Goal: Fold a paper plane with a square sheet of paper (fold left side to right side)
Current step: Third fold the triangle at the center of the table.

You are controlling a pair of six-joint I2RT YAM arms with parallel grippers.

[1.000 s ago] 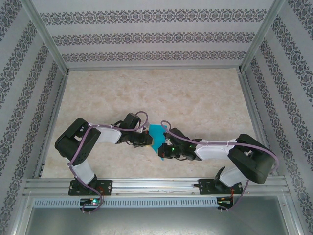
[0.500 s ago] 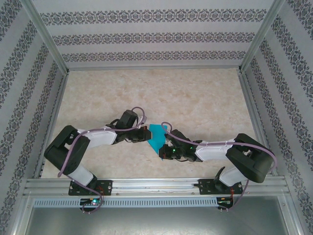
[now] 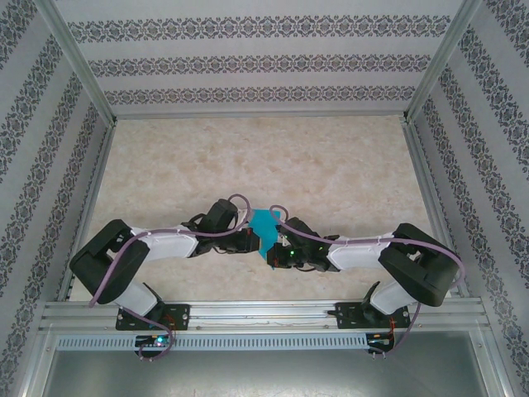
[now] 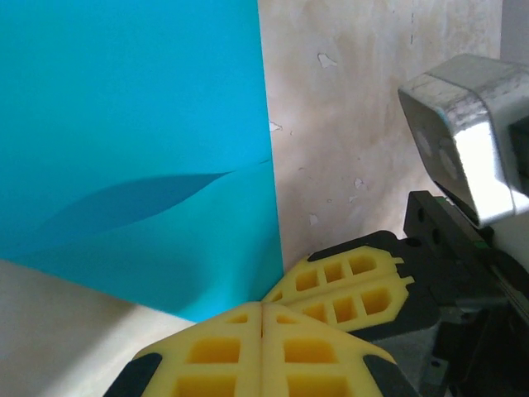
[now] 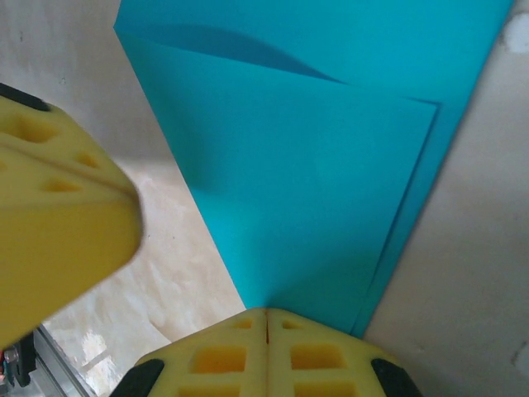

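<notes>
The square sheet of paper [image 3: 264, 229] is turquoise and folded over into layers, with a loose flap bowing open [image 4: 132, 198]. It is not a narrow dart shape. It lies on the table at mid-front, between both grippers. My right gripper [image 5: 266, 313] is shut on the sheet's [image 5: 314, 190] lower corner; in the top view it [image 3: 274, 255] sits just right of the paper. My left gripper [image 4: 262, 306] is shut with nothing seen between its pads. Its tip is held apart from the right gripper's yellow fingers [image 4: 355, 281], beside that corner. In the right wrist view, bare table separates the left fingers [image 5: 58, 207] from the paper's edge.
The marbled table [image 3: 331, 165] stretches back behind the arms. Patterned walls [image 3: 264, 62] and metal frame posts [image 3: 78, 74] close it in on three sides. An aluminium rail [image 3: 264, 313] carrying the arm bases runs along the near edge.
The left arm's elbow dropped toward the near edge. The left gripper rose a little and shifted slightly, staying beside the right gripper. The paper now looks narrower.
</notes>
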